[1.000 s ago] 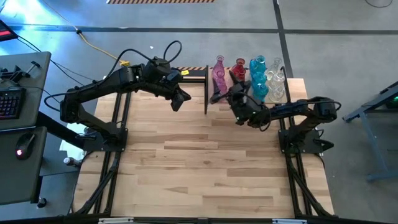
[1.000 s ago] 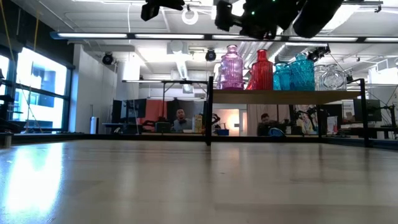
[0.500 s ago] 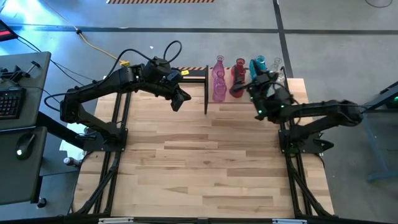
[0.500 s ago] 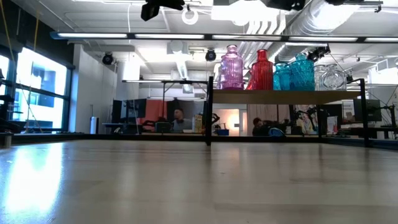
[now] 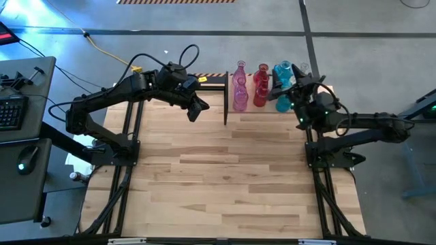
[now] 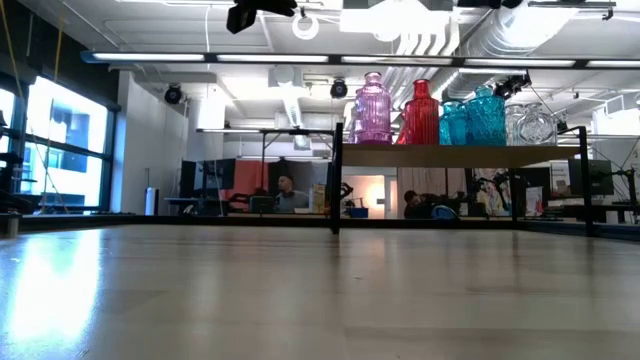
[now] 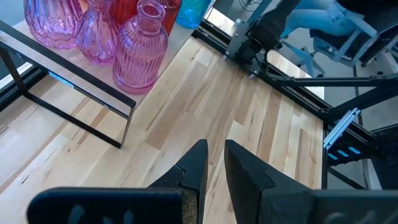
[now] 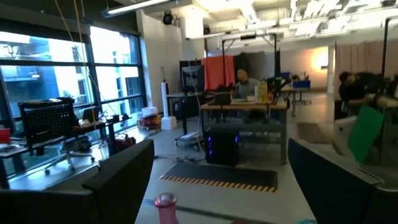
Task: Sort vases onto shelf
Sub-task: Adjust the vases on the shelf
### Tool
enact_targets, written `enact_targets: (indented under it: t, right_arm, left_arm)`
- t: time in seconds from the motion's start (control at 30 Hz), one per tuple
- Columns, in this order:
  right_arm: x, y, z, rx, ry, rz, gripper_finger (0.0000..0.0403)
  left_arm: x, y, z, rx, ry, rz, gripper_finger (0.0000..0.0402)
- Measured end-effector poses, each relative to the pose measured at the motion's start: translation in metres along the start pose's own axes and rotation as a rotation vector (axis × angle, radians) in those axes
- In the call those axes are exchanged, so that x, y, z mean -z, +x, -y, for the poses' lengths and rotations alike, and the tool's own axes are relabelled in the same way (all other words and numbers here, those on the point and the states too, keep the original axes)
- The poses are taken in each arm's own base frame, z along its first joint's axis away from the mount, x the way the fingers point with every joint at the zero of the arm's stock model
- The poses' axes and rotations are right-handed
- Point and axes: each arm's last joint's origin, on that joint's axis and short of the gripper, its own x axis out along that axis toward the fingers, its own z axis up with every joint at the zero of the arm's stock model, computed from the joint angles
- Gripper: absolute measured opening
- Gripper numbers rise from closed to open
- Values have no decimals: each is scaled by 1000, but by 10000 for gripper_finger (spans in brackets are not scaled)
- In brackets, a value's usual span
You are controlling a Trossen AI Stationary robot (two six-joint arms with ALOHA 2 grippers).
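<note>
High view: your vases (image 5: 262,85) stand upright in a row on the shelf (image 5: 235,116) at the table's far edge, pink, red, turquoise, then clear. Right gripper (image 5: 300,85) hangs above the turquoise and clear end, fingers spread wide, holding nothing. Left gripper (image 5: 197,109) waits left of the shelf's black bar, fingers nearly together, empty. Right arm is much the nearer to the vases; they lie just below and beside it. Planked tabletop (image 5: 218,177) shows no vase left to pick up, so judge the sorting near done.
</note>
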Motion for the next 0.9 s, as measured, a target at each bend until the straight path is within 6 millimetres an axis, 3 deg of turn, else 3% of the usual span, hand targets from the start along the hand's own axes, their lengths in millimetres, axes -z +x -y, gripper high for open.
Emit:
enact_targets:
  t: [0.37,0.57,0.9]
  right_arm:
    - [6,-5,16,-165,104,-102,353]
    - [15,-6,19,-333,91,-207,353]
    - [29,-10,19,-471,194,-386,353]
  left_arm:
    - [0,0,0,0,0,0,45]
    - [0,0,0,1,1,2,45]
    - [-1,0,0,2,1,6,45]
